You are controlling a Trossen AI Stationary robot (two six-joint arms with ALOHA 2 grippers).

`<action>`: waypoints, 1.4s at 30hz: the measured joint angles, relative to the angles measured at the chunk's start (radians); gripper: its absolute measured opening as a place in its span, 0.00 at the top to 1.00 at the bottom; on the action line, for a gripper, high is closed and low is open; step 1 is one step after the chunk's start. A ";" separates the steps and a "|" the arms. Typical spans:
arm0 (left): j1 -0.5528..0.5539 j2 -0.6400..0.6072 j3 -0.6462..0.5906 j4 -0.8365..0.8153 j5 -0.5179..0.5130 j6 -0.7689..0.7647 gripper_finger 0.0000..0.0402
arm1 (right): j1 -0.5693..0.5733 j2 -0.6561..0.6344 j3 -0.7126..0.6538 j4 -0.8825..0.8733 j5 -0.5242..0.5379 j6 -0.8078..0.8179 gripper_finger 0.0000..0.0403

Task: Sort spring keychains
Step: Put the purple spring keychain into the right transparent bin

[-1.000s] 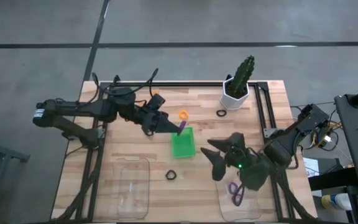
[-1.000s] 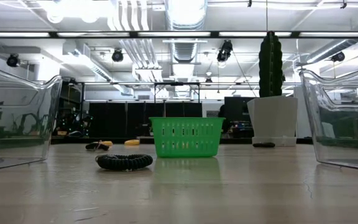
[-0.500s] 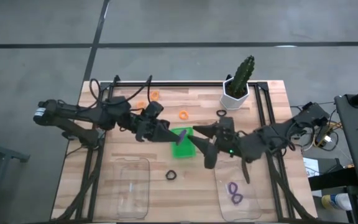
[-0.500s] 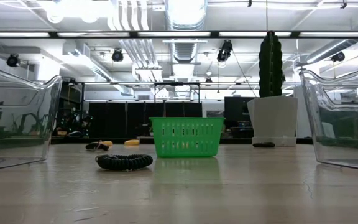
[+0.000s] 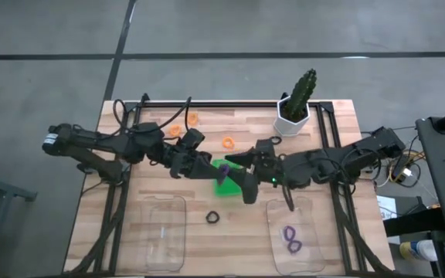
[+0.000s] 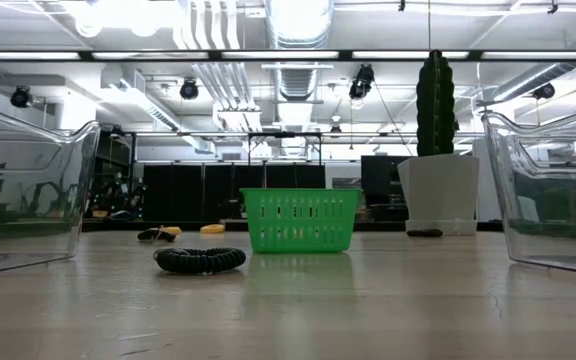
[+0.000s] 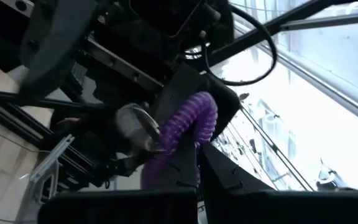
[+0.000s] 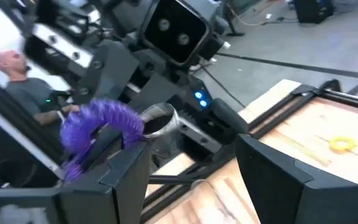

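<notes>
- Grippers meet above the green basket [image 5: 224, 180] at mid-table: my left gripper [image 5: 216, 171] is clamped on a purple keychain [image 5: 223, 171], and my right gripper [image 5: 242, 176] faces it with fingers part open, holding nothing.
- From my left wrist, the purple coil [image 7: 188, 124] arches over my closed fingertips; from my right wrist, the same coil [image 8: 98, 121] sits just off one of my open fingers [image 8: 126, 171].
- Two more purple keychains [image 5: 290, 239] lie in the clear bin [image 5: 295, 266] at 5 o'clock on the table.
- One black keychain [image 5: 212, 218] rests on the bare wood between the two clear bins, at 6 o'clock from the basket; another black one [image 5: 275, 140] lies beside the cactus pot [image 5: 292, 120].
- Orange keychains [image 5: 227, 142] lie at 12 o'clock from the basket, with others [image 5: 175, 130] toward 10 o'clock.
- The left clear bin [image 5: 166, 232] sits at 7 o'clock on the table.
</notes>
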State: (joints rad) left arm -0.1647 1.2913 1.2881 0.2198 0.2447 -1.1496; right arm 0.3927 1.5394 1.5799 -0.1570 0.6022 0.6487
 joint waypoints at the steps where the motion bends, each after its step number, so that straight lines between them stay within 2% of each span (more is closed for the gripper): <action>1: 0.000 -0.002 0.000 0.000 0.000 0.000 1.00 | 0.004 0.000 0.000 0.014 0.000 -0.015 0.43; 18: 0.001 -0.067 0.001 -0.006 0.003 -0.006 1.00 | 0.065 -0.004 0.000 0.168 -0.001 -0.101 0.43; 33: -0.020 -0.048 0.000 0.017 -0.003 -0.011 1.00 | -0.018 0.001 -0.003 0.175 -0.051 -0.072 0.45; 38: -0.020 -0.044 0.000 0.017 0.000 -0.012 1.00 | -0.034 0.014 -0.003 0.198 -0.083 -0.074 0.55; 42: -0.019 -0.044 0.000 0.020 0.004 -0.012 1.00 | -0.039 0.021 -0.003 0.217 -0.098 -0.105 0.78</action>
State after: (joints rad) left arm -0.1833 1.2476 1.2884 0.2401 0.2486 -1.1614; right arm 0.3541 1.5602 1.5764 0.0599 0.5046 0.5433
